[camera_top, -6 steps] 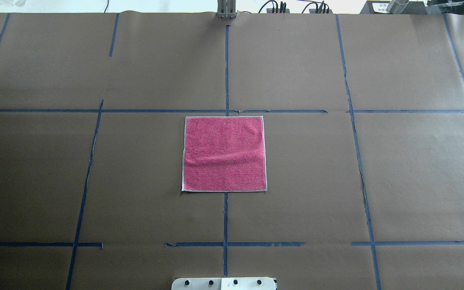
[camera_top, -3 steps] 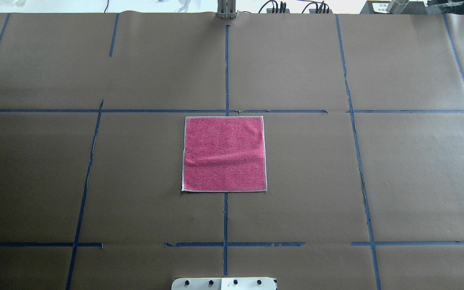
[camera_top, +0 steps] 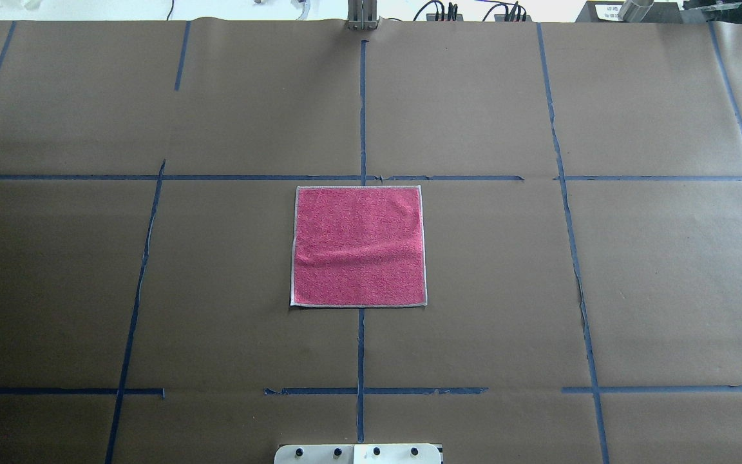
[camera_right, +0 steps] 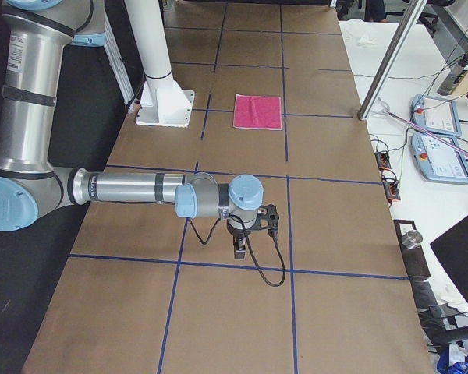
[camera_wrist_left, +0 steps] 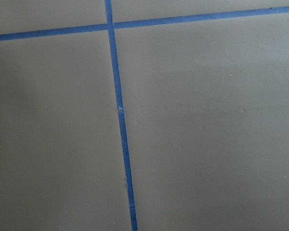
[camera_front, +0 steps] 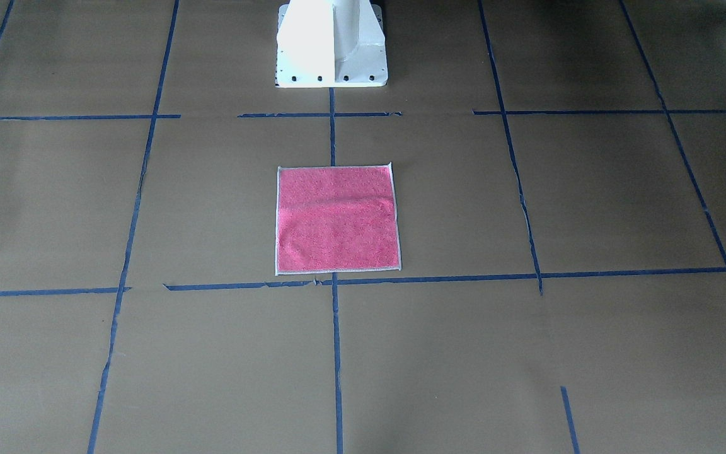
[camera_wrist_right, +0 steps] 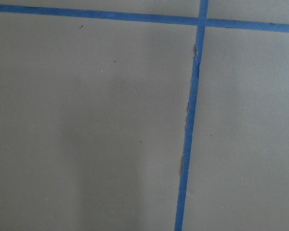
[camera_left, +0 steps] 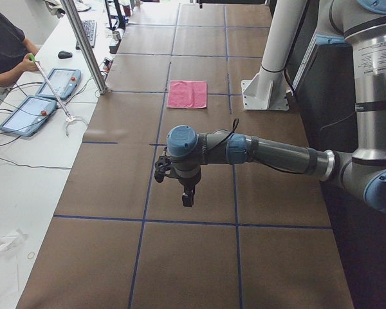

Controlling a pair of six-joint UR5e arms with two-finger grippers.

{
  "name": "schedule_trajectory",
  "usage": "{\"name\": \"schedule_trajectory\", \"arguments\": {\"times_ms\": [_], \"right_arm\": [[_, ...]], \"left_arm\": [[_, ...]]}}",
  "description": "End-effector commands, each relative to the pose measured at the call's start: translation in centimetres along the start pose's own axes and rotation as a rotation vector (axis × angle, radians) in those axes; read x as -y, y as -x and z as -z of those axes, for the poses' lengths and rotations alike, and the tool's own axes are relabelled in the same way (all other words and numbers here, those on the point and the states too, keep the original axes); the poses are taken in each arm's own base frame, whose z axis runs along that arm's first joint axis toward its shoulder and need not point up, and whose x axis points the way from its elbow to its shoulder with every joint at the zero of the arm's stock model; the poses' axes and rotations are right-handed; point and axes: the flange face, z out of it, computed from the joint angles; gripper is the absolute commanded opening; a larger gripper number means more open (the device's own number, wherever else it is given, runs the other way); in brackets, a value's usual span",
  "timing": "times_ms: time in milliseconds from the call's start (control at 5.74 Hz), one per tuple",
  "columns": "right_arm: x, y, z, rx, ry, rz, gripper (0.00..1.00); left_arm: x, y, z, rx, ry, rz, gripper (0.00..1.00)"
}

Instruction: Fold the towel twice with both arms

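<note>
The towel point(camera_top: 358, 246) lies flat and unfolded, pink face up, at the middle of the brown table, with a shallow crease across it. It also shows in the front view point(camera_front: 336, 220), the left view point(camera_left: 187, 94) and the right view point(camera_right: 258, 111). My left gripper point(camera_left: 188, 196) hangs over the table far from the towel, toward the table's left end; I cannot tell whether it is open or shut. My right gripper point(camera_right: 239, 248) hangs likewise toward the right end; I cannot tell its state. Both wrist views show only brown paper and blue tape.
The white pedestal base point(camera_front: 331, 44) stands on the near side of the towel. Blue tape lines point(camera_top: 361, 109) grid the brown paper. A metal post point(camera_left: 83, 45) stands at the table's far edge. An operator point(camera_left: 6, 48) with a stick and tablets point(camera_left: 32, 109) is at the side bench.
</note>
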Motion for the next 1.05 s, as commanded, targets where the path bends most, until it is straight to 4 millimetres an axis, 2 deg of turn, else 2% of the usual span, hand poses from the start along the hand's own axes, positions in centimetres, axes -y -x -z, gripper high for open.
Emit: {"name": "schedule_trajectory", "arguments": {"times_ms": [0, 174, 348, 523, 697, 871], "right_arm": [[0.6, 1.4, 0.8, 0.031, -0.027, 0.033, 1.0], [1.2, 3.7, 0.8, 0.04, -0.045, 0.052, 1.0], [1.9, 8.1, -0.9, 0.06, -0.046, 0.024, 1.0], [2.2, 12.0, -2.5, 0.084, -0.079, 0.047, 1.0], [3.4, 16.7, -3.1, 0.104, -0.074, 0.043, 1.0], [3.2, 21.2, -2.9, 0.128, -0.067, 0.042, 1.0]], "left_arm": [[-0.2, 0.8, -0.7, -0.005, 0.015, 0.018, 1.0], [-0.1, 0.7, -0.7, -0.009, 0.009, 0.013, 1.0], [0.3, 0.2, -0.3, -0.011, -0.001, 0.016, 1.0], [1.1, -1.4, 0.7, -0.009, -0.046, 0.036, 1.0], [1.9, -4.2, 1.3, -0.02, -0.093, 0.062, 1.0], [3.4, -11.0, -0.4, -0.061, -0.057, 0.082, 1.0]]}}
